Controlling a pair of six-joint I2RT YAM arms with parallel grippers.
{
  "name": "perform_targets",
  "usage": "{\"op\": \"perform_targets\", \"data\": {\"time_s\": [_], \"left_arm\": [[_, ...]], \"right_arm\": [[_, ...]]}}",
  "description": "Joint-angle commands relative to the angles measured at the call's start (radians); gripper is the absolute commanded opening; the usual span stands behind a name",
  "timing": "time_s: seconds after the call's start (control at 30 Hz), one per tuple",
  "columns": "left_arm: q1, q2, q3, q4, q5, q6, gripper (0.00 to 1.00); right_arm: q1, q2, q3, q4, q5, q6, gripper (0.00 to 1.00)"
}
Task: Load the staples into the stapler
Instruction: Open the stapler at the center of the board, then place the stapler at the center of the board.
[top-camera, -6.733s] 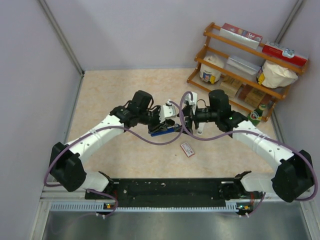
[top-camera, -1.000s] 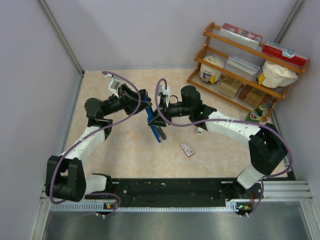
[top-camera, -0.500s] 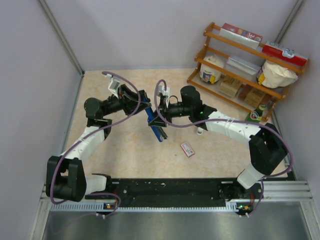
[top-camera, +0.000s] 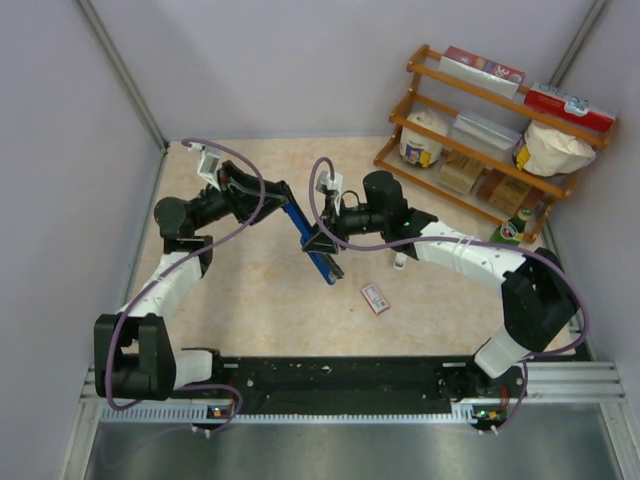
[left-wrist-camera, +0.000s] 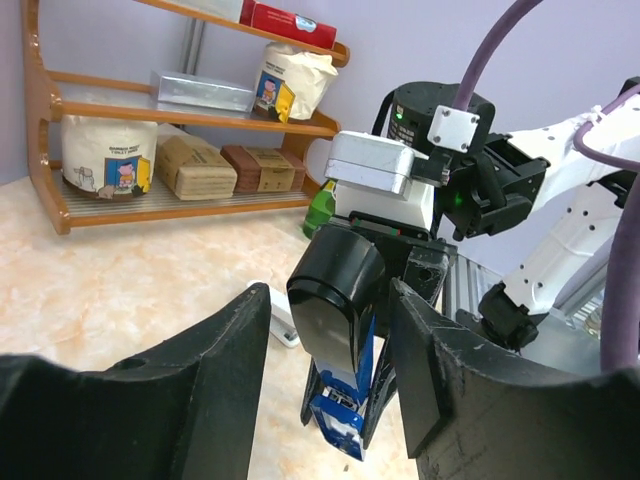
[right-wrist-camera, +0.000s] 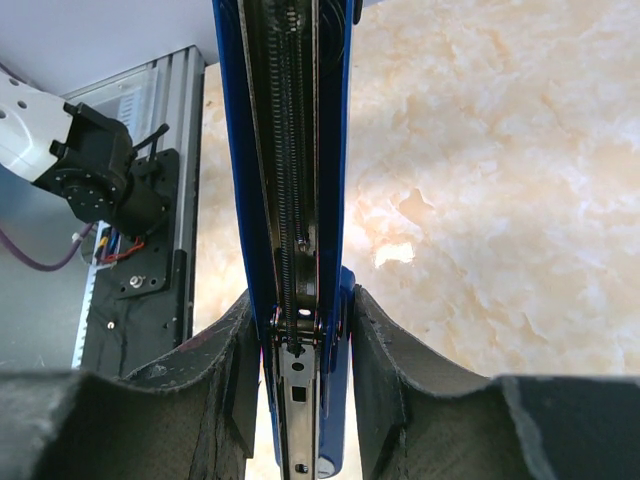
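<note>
Stapler (top-camera: 322, 265) first: where do we have it?

We have it lifted above the table (top-camera: 240, 290), near the middle. Its blue body slants and is swung open, between our two grippers.

Which fingers carry it?

Those of our right gripper (top-camera: 318, 243). In the right wrist view the two fingers (right-wrist-camera: 385, 370) are clamped on the stapler's (right-wrist-camera: 297, 150) blue sides, one on each. The dark metal channel with its spring runs straight up between them.

And our left gripper (top-camera: 272, 192)?

Its fingers (left-wrist-camera: 230, 345) are spread wide. In the left wrist view the stapler's rounded black end (left-wrist-camera: 335, 290) sits between them, with a gap on either side, touching neither.

What lies around it?

A red-and-white box (top-camera: 375, 298) lies flat on the table, nearer our bases and apart from the stapler. A wooden rack (top-camera: 480, 100) stands in the far right corner.
</note>
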Motion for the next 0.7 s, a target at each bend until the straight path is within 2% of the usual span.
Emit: {"op": "perform_targets", "data": {"time_s": [0.0,0.1,0.2,0.23,0.3,0.33,0.37,0.4,0.57,0.6,0.67], "left_arm": [[0.019,0.006,0.017,0.086,-0.012,-0.027,0.56],[0.033,0.003,0.016,0.092,-0.006,-0.033,0.59],[0.049,-0.007,0.011,0.092,-0.006,-0.041,0.69],[0.09,-0.014,0.008,0.093,-0.008,-0.045,0.71],[0.125,-0.026,0.0,0.093,-0.009,-0.05,0.83],[0.142,-0.034,-0.004,0.092,-0.011,-0.051,0.85],[0.163,-0.04,-0.007,0.09,-0.011,-0.054,0.96],[0.186,-0.049,-0.01,0.087,-0.011,-0.057,0.99],[0.295,-0.105,-0.032,0.023,0.003,-0.044,0.99],[0.318,-0.126,-0.03,-0.029,0.003,-0.01,0.99],[0.361,-0.178,-0.007,-0.231,0.002,0.109,0.99]], "right_arm": [[-0.007,-0.064,0.028,0.038,0.006,-0.023,0.0],[-0.006,-0.053,0.047,-0.002,0.043,-0.038,0.0],[-0.007,-0.039,0.065,-0.048,0.109,-0.078,0.0],[-0.007,-0.034,0.07,-0.061,0.127,-0.089,0.0],[-0.006,-0.011,0.087,-0.089,0.158,-0.097,0.0],[-0.006,-0.004,0.099,-0.104,0.172,-0.103,0.0],[-0.006,0.011,0.111,-0.123,0.19,-0.103,0.0],[-0.006,0.024,0.128,-0.128,0.206,-0.106,0.0],[0.016,0.1,0.212,-0.241,0.351,-0.144,0.0],[0.022,0.117,0.232,-0.261,0.373,-0.152,0.0],[0.031,0.163,0.28,-0.301,0.429,-0.155,0.0]]}}
